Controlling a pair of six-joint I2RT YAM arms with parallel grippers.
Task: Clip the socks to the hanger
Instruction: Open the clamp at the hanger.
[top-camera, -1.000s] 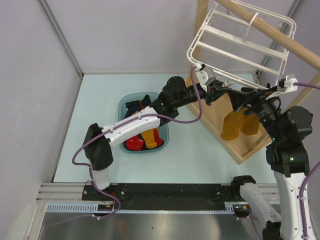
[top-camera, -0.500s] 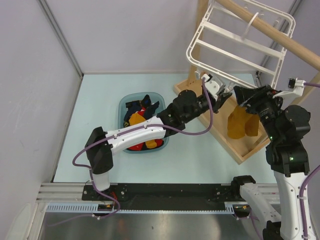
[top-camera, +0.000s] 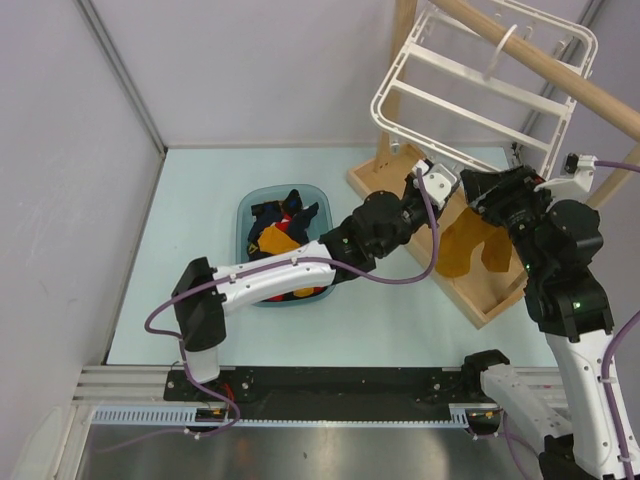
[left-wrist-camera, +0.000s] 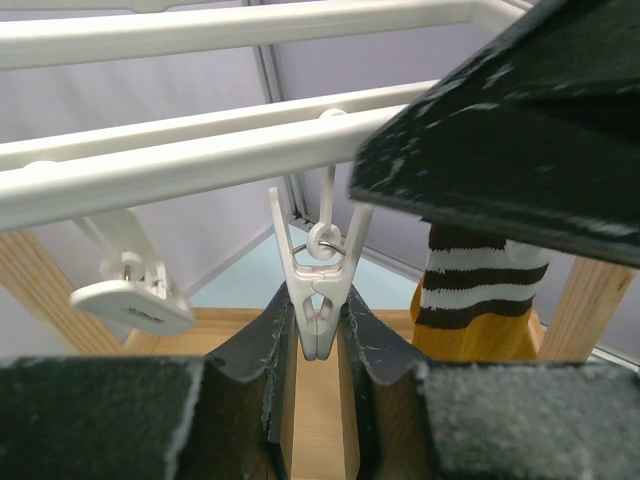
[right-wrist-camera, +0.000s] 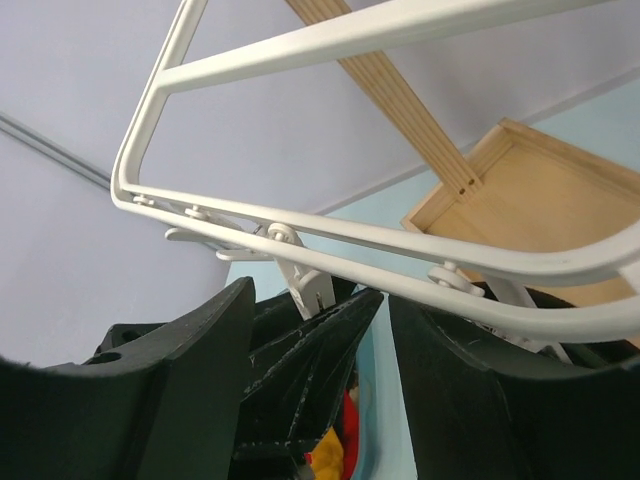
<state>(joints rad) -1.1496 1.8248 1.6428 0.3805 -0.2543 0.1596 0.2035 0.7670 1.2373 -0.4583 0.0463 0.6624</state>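
- The table (top-camera: 200, 200) bears a wooden rack (top-camera: 540, 62). The hanger (left-wrist-camera: 200, 165) hangs tilted from the rack's rod, and small clips dangle along its near rail.
- A blue basin (top-camera: 245, 215) sits well apart to the left, with a loose mustard sock (top-camera: 272, 238) among the tangle inside.
- A striped-cuff sock (left-wrist-camera: 470, 335) hangs under the hanger's near rail, cuff uppermost, long axis straight down. Its top is hidden behind a black finger, so it may already be clipped; I cannot tell.
- The right gripper (right-wrist-camera: 322, 310) sits just under that rail with its fingers standing apart and no fabric visible between them.
- The left gripper (left-wrist-camera: 317, 330) is clenched on one clip (left-wrist-camera: 318, 290), a finger pressing each side of it.
- That clip hangs vertically, parallel to the striped-cuff sock and just beside it. The sock lies to the clip's right in the left wrist view, on the right gripper's side.
- Judging by this, the coming move is the right gripper closing on a clip.
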